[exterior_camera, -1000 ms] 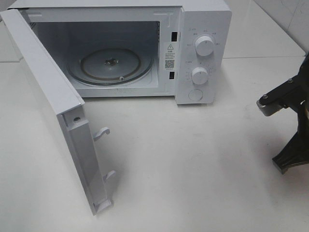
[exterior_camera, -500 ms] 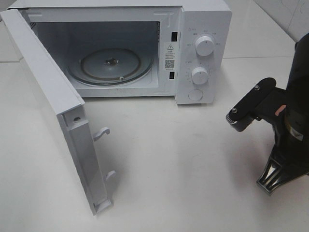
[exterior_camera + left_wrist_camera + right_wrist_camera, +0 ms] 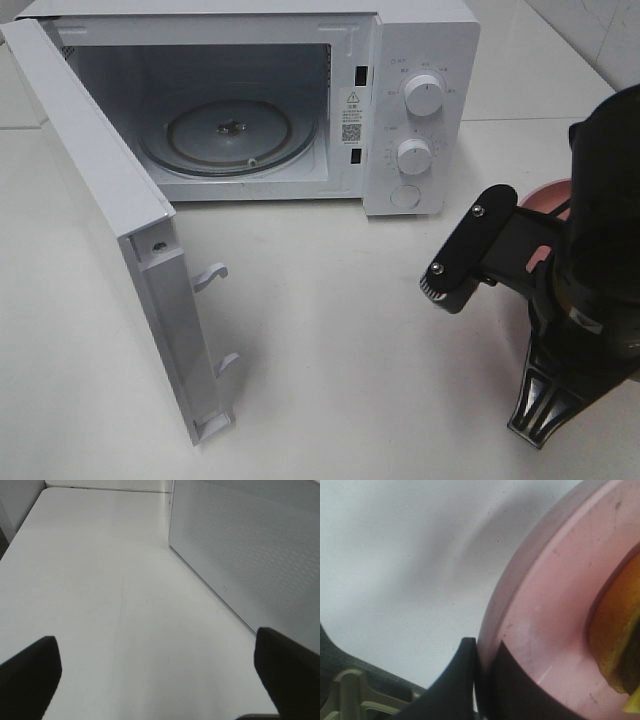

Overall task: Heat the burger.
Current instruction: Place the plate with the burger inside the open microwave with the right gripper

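Note:
Only a yellow-orange edge of the burger (image 3: 620, 640) shows in the right wrist view, resting on a pink plate (image 3: 545, 630). My right gripper (image 3: 482, 652) is shut on that plate's rim, one finger on each side. In the exterior view the right arm (image 3: 590, 280) covers most of the pink plate, leaving a sliver of it visible at the right of the table. The burger itself is hidden there. My left gripper (image 3: 157, 675) is open with nothing between its fingers, low over the table beside the door's outer face.
A white microwave (image 3: 420, 60) stands at the back, its door (image 3: 90, 200) swung wide toward the front left. Inside lies a glass turntable (image 3: 230, 135). Two knobs (image 3: 424, 97) sit on its right panel. The door's perforated outer face (image 3: 250, 555) is close to my left gripper.
The right arm has moved left and further into view with the pink plate, toward the area in front of the microwave. The left gripper stays open.

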